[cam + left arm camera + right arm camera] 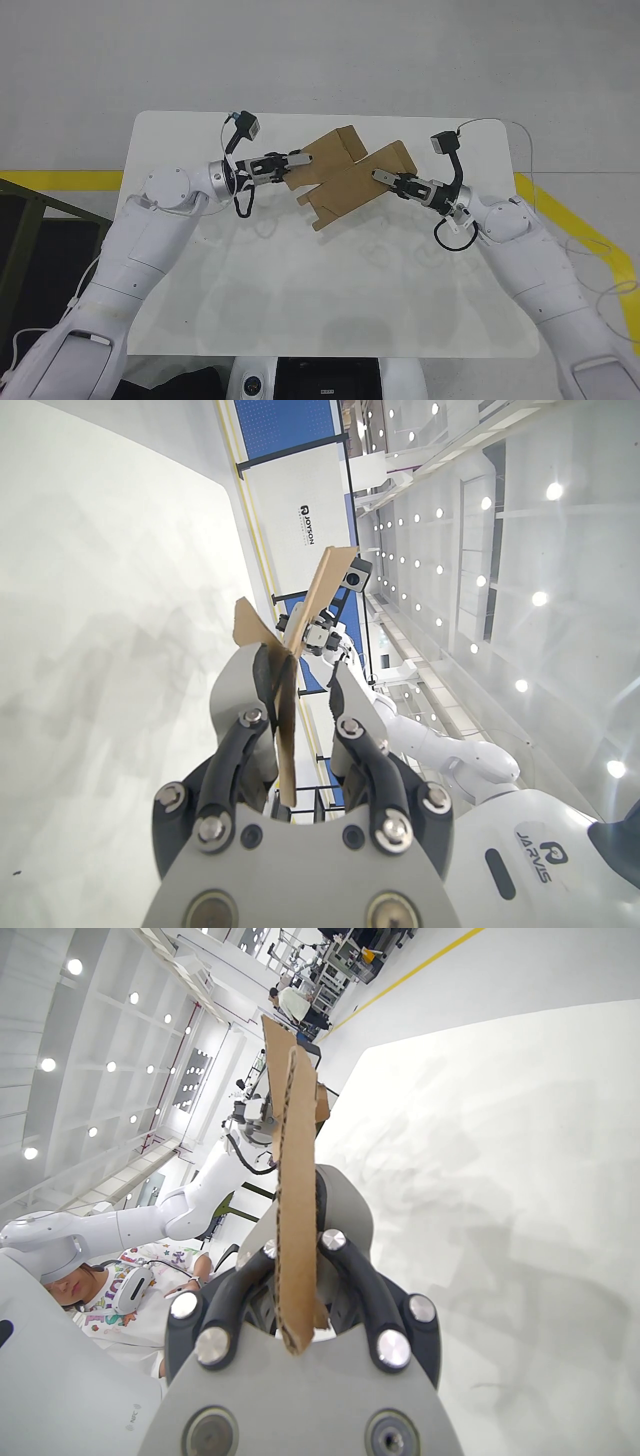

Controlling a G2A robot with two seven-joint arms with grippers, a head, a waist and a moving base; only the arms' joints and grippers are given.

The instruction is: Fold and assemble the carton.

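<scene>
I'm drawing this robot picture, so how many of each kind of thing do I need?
Carton: 1
Grippers: 2, the left gripper and the right gripper
Table: 1
Total: 4

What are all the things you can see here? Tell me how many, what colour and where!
carton: one, brown, over the table's far half, between the two grippers
table: one, white, under the carton
yellow floor lines: two, yellow, on the grey floor either side of the table
left gripper: one, black and grey, at one edge of the carton, fingers open around it
right gripper: one, black and grey, shut on the carton's opposite edge
</scene>
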